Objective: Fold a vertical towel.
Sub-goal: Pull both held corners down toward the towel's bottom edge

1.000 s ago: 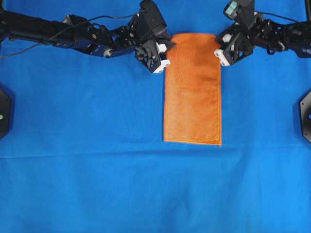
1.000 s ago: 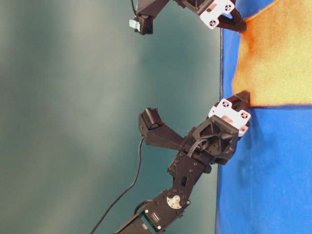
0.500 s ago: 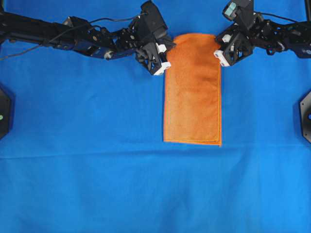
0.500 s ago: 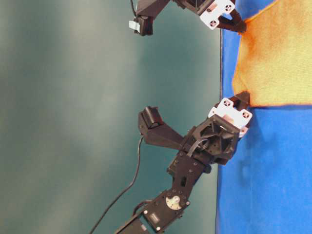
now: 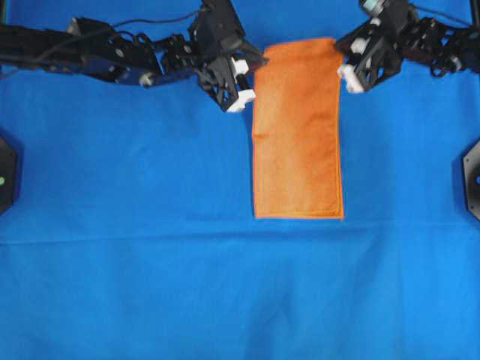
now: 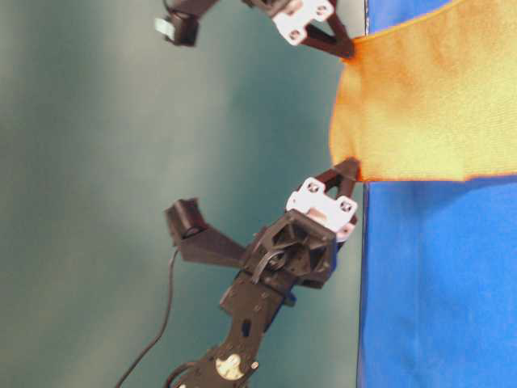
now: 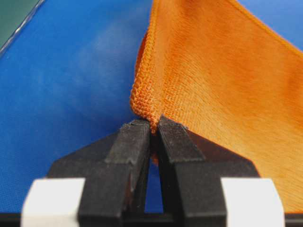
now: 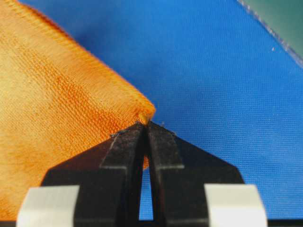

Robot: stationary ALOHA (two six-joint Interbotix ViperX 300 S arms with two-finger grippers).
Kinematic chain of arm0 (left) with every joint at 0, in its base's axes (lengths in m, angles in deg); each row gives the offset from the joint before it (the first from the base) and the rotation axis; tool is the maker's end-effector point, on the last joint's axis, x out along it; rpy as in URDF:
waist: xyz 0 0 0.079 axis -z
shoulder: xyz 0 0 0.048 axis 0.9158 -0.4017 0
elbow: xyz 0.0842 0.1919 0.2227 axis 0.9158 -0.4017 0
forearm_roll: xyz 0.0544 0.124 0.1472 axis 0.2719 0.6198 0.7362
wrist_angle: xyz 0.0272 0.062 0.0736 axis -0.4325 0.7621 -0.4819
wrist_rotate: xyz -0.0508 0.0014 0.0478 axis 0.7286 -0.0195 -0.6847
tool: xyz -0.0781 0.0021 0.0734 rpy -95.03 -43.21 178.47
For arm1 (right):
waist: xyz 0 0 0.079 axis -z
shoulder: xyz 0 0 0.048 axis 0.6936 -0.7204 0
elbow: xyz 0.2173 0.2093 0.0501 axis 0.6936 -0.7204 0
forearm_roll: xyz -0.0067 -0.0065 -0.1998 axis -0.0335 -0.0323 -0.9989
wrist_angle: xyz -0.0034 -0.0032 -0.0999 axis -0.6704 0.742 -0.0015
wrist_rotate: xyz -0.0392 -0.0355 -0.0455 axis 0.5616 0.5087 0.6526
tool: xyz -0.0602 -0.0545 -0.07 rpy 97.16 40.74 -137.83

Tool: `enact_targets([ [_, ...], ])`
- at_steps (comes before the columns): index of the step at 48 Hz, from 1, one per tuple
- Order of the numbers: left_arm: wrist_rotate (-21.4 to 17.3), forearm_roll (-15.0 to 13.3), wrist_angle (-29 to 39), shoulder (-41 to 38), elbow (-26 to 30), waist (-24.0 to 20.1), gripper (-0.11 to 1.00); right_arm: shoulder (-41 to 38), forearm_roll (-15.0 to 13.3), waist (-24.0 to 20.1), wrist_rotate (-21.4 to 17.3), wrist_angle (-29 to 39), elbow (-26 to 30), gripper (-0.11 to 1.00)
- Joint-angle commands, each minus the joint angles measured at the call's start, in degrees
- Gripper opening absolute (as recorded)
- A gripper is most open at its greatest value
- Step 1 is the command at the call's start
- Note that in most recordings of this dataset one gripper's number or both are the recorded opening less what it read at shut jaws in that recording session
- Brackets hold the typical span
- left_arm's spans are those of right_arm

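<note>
Overhead: one towel (image 5: 298, 131), orange, long axis running top-to-bottom of the view, lying on the blue sheet (image 5: 150, 285) that covers the desk. Far short edge is at the top, near short edge at the bottom. Left claw (image 5: 247, 71) sits at the far-left corner, right claw (image 5: 343, 66) at the far-right corner; each arm is right at its own corner, neither nearer than the other. Rest of the towel stretches away from both claws toward the bottom of the view, so I'd judge the fold has to travel that way, along the long axis.

Table-level: far edge is raised off the sheet, cloth hanging between the 2 claws; rest can't be seen here.

Left wrist: left claw closed tight, corner of the towel pinched between the black fingertips (image 7: 135, 137), stitched hem bunched just above them.

Right wrist: right claw closed too, fingertips (image 8: 128, 142) nipping the very tip of the other corner, thin hold.

Count: 1 towel, 2 claws, 1 blue sheet.
</note>
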Motion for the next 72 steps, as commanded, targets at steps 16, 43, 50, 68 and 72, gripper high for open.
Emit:
enact_targets([
  [16, -0.26, 0.09, -0.62, 3.16, -1.32, 3.34, 0.02, 4.66, 0.0, -4.48, -0.26, 0.53, -1.58, 0.02],
  [43, -0.62, 0.09, -2.99, 4.57, -7.12, 16.08, 0.02, 11.78, 1.67, -25.05, -4.66, 1.93, -9.4, 0.02],
  [50, -0.62, 0.09, -3.08, 4.39, -7.38, 20.04, 0.02, 11.6, 1.67, -29.62, -7.29, 3.16, -9.49, 0.02],
  [68, -0.62, 0.09, -3.16, 2.11, -6.24, 22.15, 0.02, 8.96, 1.58, -33.49, -8.96, 3.96, -9.32, 0.02],
  [72, -0.62, 0.09, -3.08, 1.05, -5.54, 22.06, 0.02, 8.0, 1.49, -33.57, -8.96, 4.04, -9.14, 0.02],
])
